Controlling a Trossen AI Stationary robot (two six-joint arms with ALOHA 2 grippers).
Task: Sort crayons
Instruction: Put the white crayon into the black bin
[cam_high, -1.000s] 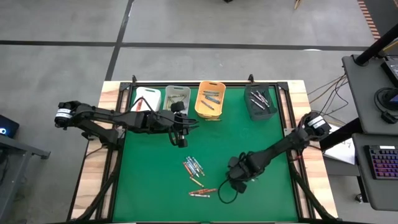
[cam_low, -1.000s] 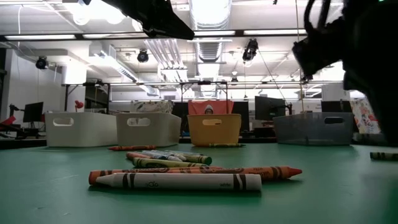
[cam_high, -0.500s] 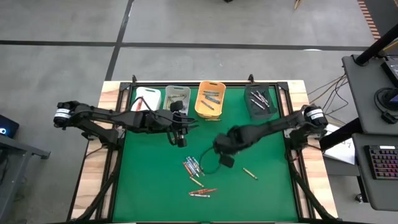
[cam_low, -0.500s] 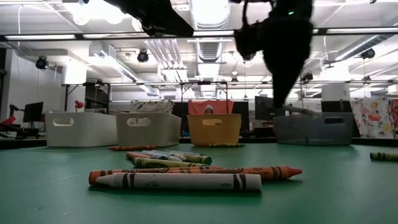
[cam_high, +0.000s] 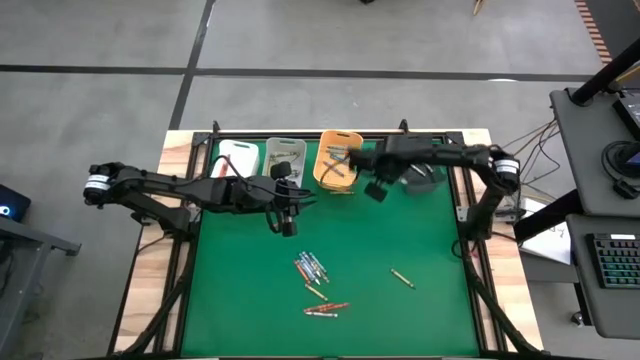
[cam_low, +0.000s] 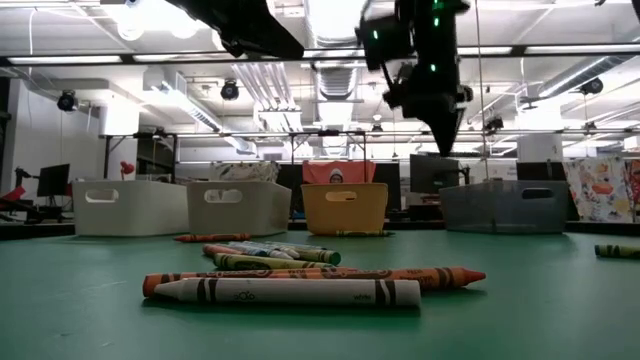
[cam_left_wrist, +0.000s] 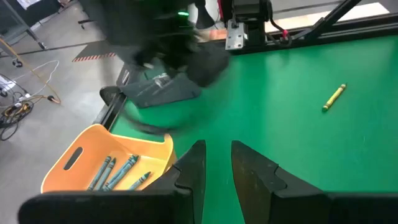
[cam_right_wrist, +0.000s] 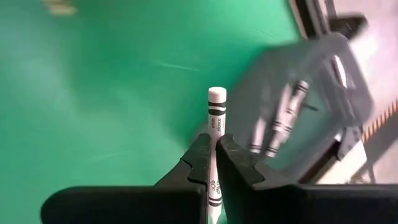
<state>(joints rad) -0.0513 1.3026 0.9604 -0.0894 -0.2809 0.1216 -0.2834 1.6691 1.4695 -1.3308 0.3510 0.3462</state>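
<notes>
I see that my right gripper (cam_high: 374, 190) has travelled a long way in one second: it was low over the near side of the mat, and now it is at the far side, between the orange bin (cam_high: 337, 160) and the dark grey bin (cam_high: 420, 163). In the right wrist view its fingers are closed on a white crayon (cam_right_wrist: 215, 124), which sticks out in front of the fingertips, and the dark grey bin (cam_right_wrist: 311, 99) with similar pale crayons inside is just ahead of them. So I judge the pick is done and the carry is almost finished; what is left is to bring the tip over this bin and let go.

A single yellow crayon (cam_high: 402, 278) lies alone on the mat, far behind this gripper; it was not visible a second ago under the arm. The remaining pile of crayons (cam_high: 313, 269) is also well behind, near the middle of the mat.

My left gripper (cam_high: 287, 222) has hardly moved; it hangs over the mat near the small grey bin (cam_high: 285, 158). Its fingers (cam_left_wrist: 190, 169) are a little apart and hold nothing.
</notes>
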